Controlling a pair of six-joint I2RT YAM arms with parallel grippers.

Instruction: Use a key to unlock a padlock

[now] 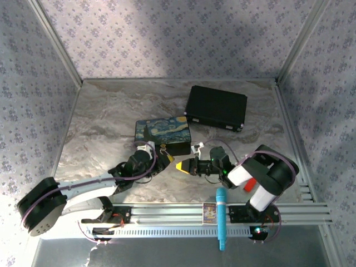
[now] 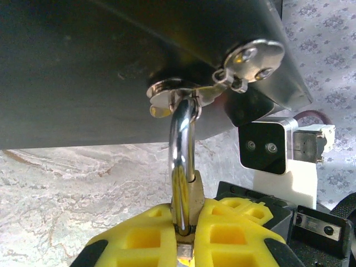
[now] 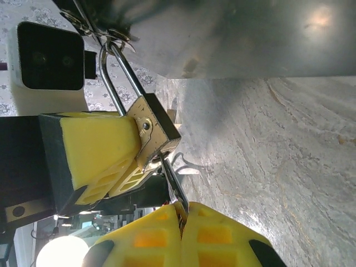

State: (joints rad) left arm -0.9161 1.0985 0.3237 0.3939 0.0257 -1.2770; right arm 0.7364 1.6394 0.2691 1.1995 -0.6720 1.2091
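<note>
L jaws clamped on brass padlock (image 3: 150,125), R jaws pinching silver key (image 3: 173,183) at keyhole, shackle (image 2: 181,144) thru hasp (image 2: 167,90)

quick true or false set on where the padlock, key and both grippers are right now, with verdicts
1. The left gripper is shut on the body of the padlock. True.
2. The key lies loose on the table. False: the right gripper pinches it, with its tip at the underside of the padlock.
3. The padlock's shackle passes through the hasp of the painted box. True.
4. The black case is stacked on top of the painted box. False: it sits on the table behind the box, towards the right.
</note>
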